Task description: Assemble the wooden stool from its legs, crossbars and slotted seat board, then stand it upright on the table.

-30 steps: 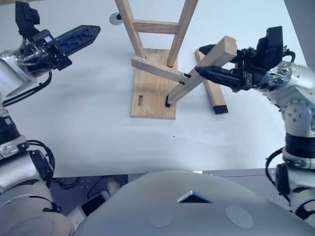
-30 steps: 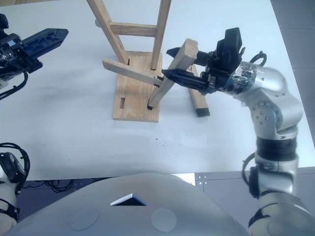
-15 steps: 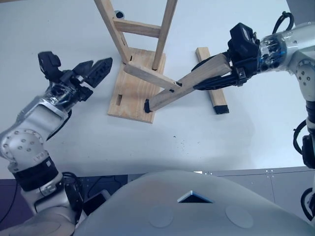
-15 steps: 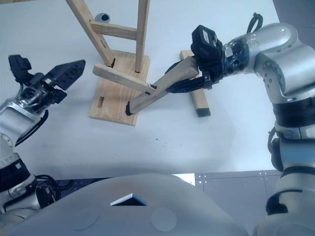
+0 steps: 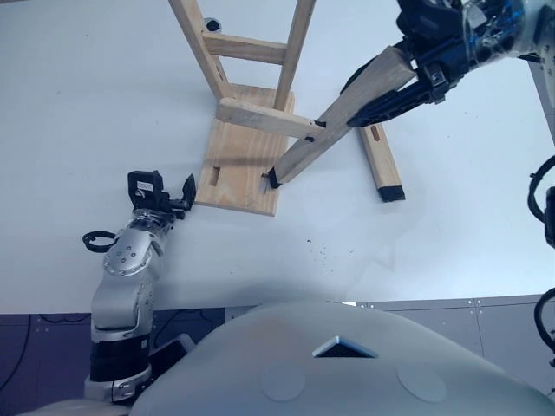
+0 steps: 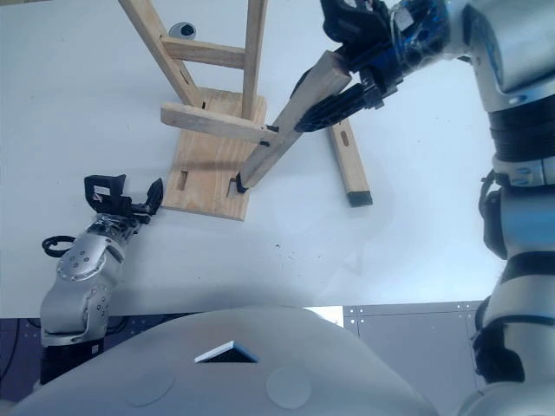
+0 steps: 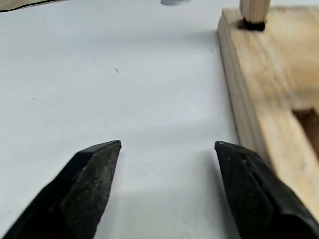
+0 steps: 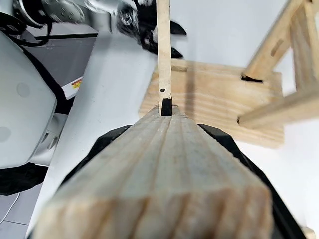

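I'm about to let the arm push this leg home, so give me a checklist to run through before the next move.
1. Right end effector gripping the held leg: ok, shut on it.
2. Held leg upright over the seat board: not ok, it leans.
3. Its black tip inside a slot: cannot tell.
4. Left end effector open beside the board's near left corner: ok.
5. Spare leg lying on the table, apart from the board: ok.
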You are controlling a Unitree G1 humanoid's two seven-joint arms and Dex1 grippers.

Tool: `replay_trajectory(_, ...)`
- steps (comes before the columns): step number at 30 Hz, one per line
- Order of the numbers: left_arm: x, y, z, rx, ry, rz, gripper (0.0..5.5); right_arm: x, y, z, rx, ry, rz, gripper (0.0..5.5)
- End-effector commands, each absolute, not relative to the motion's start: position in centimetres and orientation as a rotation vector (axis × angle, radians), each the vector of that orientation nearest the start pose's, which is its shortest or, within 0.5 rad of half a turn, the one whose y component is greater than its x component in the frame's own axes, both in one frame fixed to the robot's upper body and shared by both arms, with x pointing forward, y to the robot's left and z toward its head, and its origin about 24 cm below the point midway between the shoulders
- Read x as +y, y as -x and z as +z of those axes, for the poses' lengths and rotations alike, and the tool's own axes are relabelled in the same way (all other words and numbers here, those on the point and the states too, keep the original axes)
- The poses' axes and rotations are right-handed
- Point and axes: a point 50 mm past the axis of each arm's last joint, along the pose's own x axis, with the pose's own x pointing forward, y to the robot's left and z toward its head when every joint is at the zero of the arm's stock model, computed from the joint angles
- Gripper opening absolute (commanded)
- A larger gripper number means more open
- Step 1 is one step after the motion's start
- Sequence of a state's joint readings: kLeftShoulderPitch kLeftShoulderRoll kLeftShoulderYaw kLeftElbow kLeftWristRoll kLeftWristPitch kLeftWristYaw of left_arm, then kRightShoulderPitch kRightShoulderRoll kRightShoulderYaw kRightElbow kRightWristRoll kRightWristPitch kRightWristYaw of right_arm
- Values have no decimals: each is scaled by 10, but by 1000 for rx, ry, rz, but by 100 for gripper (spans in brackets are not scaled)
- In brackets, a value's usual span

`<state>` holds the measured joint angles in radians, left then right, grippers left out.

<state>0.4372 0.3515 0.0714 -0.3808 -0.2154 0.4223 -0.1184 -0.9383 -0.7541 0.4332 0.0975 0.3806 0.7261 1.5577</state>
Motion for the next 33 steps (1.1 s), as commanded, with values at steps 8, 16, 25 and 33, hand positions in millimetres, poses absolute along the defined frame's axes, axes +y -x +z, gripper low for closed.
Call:
replay_trajectory(8,180,-166,7,444,-6,-128,163,-144,-307,203,639,520,1544,206)
replay_trajectory(16,152,-179,6,400,48,-155,24,-146,-304,204,675,586,1562,206)
replay_trajectory(25,136,-184,6,354,77,-87,0,-145,-300,218,689,674,1588,206)
replay_trajectory(33,126,-191,9,301,91,-50,0,-143,-306,225,699,739,1565,206)
